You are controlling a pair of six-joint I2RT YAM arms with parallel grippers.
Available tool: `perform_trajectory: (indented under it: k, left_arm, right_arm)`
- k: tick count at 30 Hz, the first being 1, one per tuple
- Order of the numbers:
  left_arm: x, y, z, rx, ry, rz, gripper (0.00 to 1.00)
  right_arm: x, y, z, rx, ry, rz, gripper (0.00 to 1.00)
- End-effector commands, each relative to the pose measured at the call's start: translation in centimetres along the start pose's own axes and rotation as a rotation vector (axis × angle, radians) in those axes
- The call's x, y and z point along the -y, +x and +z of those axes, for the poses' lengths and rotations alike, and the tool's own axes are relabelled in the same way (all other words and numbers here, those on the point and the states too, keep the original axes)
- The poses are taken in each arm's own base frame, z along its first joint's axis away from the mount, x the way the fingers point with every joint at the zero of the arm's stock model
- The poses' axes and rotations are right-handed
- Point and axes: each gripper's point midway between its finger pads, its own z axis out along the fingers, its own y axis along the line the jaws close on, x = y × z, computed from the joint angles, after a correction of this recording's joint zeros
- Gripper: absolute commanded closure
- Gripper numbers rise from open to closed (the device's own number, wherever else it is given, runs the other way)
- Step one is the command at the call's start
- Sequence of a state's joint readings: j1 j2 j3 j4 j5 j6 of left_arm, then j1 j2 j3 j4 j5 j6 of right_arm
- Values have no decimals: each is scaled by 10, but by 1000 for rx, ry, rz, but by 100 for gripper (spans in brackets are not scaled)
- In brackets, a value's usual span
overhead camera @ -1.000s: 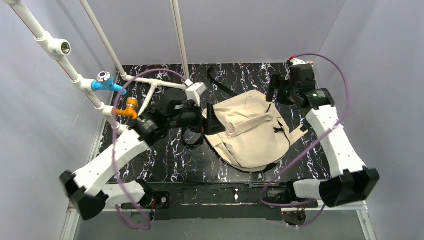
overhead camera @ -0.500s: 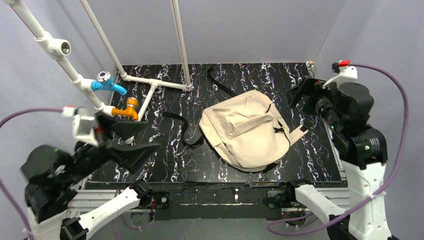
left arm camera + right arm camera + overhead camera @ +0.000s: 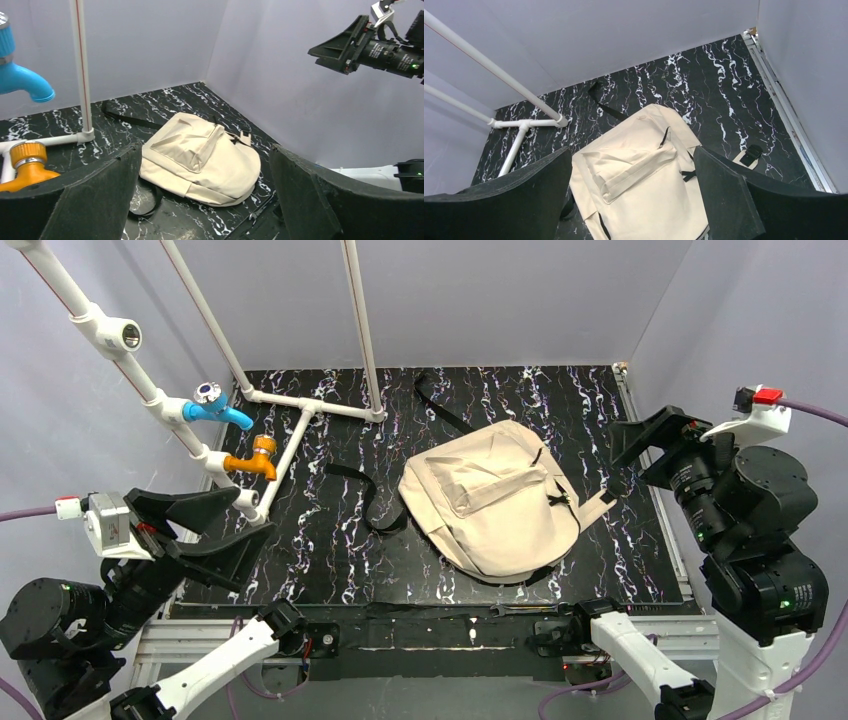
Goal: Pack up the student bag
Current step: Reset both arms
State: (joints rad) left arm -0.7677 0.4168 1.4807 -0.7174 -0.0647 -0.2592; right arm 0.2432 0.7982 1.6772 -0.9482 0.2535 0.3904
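Note:
The student bag (image 3: 495, 502), a beige backpack with a front pocket and black straps, lies flat in the middle of the black marbled table (image 3: 330, 560). It also shows in the left wrist view (image 3: 200, 155) and the right wrist view (image 3: 644, 185). My left gripper (image 3: 250, 518) is open and empty, raised at the near left, well away from the bag; its open jaws frame the bag (image 3: 205, 150). My right gripper (image 3: 615, 455) is open and empty, raised at the right of the bag, which shows between its jaws (image 3: 632, 150).
A white pipe frame (image 3: 300, 405) stands at the back left, with a blue tap (image 3: 215, 405) and an orange tap (image 3: 255, 458). A black strap loop (image 3: 375, 515) lies left of the bag. Grey walls close in the table on three sides.
Both arms have pulled back from the bag, up and outward, the left to the near left and the right to the right side. The bag lies where it was.

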Motion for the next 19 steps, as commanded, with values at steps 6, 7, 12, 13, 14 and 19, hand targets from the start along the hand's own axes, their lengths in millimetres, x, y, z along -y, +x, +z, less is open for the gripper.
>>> perform_trajectory:
  k: [6, 7, 12, 13, 14, 19]
  left_arm:
    - [-14, -10, -9, 42, -73, 33, 2]
    - [-15, -10, -9, 43, -77, 36, 2]
    - [-19, -5, -3, 36, -94, 44, 2]
    - [-18, -5, -1, 31, -92, 47, 2]
    - [-18, -5, 1, 24, -90, 52, 2]
    - [-18, -1, 6, 9, -92, 52, 2]
  right_arm:
    - [11, 8, -1, 4, 46, 9, 2]
    - [13, 7, -3, 12, 54, 13, 2]
    - [21, 2, -14, 38, 90, 24, 2]
    - [24, 2, -14, 36, 104, 24, 2]
    - [26, 4, -14, 32, 110, 20, 2]
    - [32, 9, -10, 9, 150, 6, 2]
